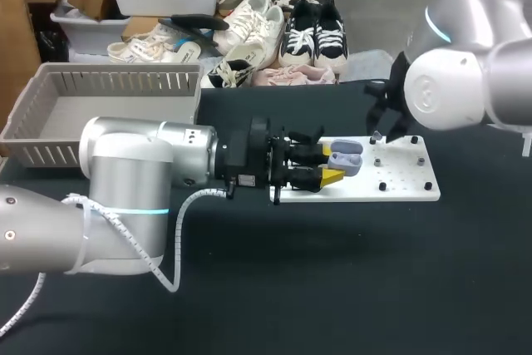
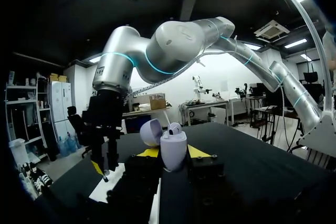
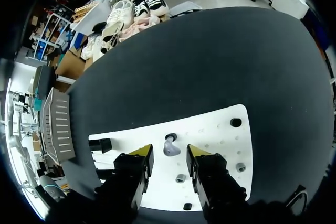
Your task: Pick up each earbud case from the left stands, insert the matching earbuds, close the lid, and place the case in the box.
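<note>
Sitting between the fingers [image 2: 198, 151] of the left gripper [image 2: 173, 157], the lavender earbud case [image 1: 343, 160] is pinched from both sides, yellow tips against its flanks. Lid [image 2: 151, 132] swung open and tipped back; a pale rounded piece shows in the case mouth, too small to tell what it is. Case is over the left half of the white board [image 3: 220, 135]; cannot tell whether it touches the board.

One lavender earbud [image 3: 169, 146] lies on the board, apart from the case. Right gripper [image 3: 169, 156] hangs over it, fingers [image 3: 140, 151] spread, one yellow tip on each side of the earbud, neither touching it. Small dark studs [image 3: 235, 123] dot the board around it.

Board lies flat on the black surface [image 1: 332, 288]. Grey slatted box [image 1: 116, 81] stands at the surface's far-left corner, well apart from the board.
</note>
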Controlling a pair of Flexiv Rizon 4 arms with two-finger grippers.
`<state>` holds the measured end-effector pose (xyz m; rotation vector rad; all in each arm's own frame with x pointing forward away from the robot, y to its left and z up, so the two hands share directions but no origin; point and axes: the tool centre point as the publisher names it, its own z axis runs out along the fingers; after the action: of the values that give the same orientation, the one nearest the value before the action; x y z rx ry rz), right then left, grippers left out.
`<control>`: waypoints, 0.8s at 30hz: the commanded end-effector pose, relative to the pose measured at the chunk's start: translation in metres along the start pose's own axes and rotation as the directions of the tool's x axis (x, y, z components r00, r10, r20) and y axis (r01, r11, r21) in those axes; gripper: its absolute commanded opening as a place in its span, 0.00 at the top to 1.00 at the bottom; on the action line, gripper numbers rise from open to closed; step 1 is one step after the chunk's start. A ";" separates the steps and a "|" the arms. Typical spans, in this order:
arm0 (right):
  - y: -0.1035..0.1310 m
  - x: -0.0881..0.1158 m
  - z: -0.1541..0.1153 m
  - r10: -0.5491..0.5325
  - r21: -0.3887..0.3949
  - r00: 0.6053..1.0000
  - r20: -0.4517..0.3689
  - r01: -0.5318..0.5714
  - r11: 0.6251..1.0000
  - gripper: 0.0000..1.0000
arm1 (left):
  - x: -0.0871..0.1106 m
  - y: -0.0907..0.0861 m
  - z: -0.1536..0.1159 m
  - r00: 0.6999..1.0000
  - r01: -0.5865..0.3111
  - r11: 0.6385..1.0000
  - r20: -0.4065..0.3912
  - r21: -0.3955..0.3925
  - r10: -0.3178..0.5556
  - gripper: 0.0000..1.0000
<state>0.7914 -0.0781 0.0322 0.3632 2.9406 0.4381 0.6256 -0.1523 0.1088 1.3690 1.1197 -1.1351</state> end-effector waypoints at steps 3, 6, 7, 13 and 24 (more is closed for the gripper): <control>0.000 -0.006 0.001 0.003 0.004 1.000 -0.010 -0.003 1.000 0.63 | 0.000 -0.001 0.001 1.000 -0.001 1.000 0.000 -0.006 0.001 1.00; -0.001 -0.005 0.000 0.004 0.006 1.000 -0.012 -0.004 1.000 0.64 | 0.000 -0.001 0.001 1.000 -0.001 1.000 0.000 -0.006 0.001 1.00; -0.001 -0.004 0.000 0.003 0.007 1.000 -0.013 -0.003 1.000 0.65 | 0.000 -0.001 0.001 1.000 -0.001 1.000 0.000 -0.006 0.001 1.00; -0.002 -0.003 0.001 0.001 0.014 1.000 -0.016 -0.001 1.000 0.69 | 0.000 -0.001 0.001 1.000 -0.001 1.000 0.000 -0.006 0.001 1.00; -0.004 -0.002 0.003 0.000 0.016 1.000 -0.028 0.001 1.000 0.67 | 0.000 -0.001 0.001 1.000 -0.001 1.000 0.000 -0.006 0.001 1.00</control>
<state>0.7913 -0.0819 0.0282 0.3619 2.9684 0.4237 0.6256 -0.1523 0.1088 1.3689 1.1197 -1.1351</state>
